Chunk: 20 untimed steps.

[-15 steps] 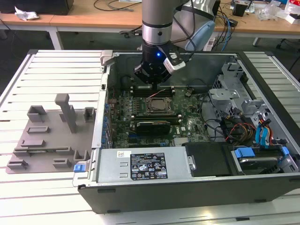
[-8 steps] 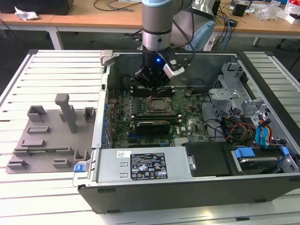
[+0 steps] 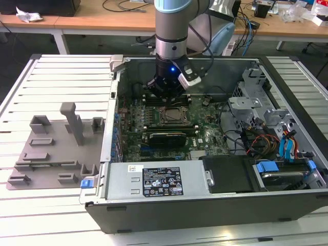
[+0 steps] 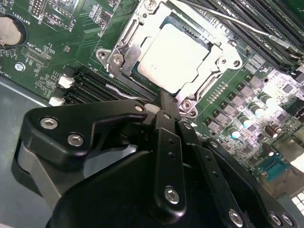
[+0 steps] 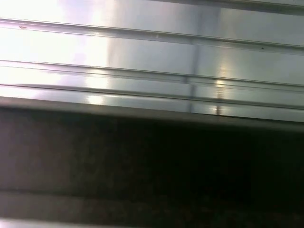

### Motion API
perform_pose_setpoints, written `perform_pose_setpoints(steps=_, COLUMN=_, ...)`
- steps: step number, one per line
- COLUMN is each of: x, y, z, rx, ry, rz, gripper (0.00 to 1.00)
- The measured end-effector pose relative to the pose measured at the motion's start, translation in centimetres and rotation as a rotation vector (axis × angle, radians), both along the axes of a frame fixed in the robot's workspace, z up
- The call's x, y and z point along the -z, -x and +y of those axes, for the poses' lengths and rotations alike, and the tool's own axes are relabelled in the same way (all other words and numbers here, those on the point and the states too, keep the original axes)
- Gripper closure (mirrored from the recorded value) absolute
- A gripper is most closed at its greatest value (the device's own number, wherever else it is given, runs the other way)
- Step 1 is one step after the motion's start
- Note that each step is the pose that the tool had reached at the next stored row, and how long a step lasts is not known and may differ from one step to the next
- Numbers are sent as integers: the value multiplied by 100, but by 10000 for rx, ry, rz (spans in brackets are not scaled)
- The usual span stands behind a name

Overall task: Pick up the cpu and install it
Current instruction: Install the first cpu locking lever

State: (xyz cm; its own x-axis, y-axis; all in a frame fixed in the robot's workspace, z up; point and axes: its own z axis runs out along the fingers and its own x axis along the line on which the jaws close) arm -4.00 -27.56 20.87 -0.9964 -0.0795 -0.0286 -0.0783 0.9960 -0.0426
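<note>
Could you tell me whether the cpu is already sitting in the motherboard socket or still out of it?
In. In the second wrist view the cpu lies flat inside the socket's metal frame, with the end effector beside its edge.

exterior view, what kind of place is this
Likely a robotics lab or test bench for computer assembly: an open computer case lies on a slatted metal table, a grey tray sits beside it, and cluttered desks stand behind.
</note>
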Motion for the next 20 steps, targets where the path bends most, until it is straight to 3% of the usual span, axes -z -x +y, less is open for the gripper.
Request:
perform_pose_setpoints(steps=3, x=11, y=-11, z=3, rx=3, ry=0, rz=3, gripper=89)
perform_pose_setpoints(steps=15, x=32, y=-303, z=58, rx=2, ry=14, rz=2, gripper=89)
perform_pose_setpoints(steps=20, x=61, y=-315, z=57, rx=2, ry=36, rz=1, gripper=89)
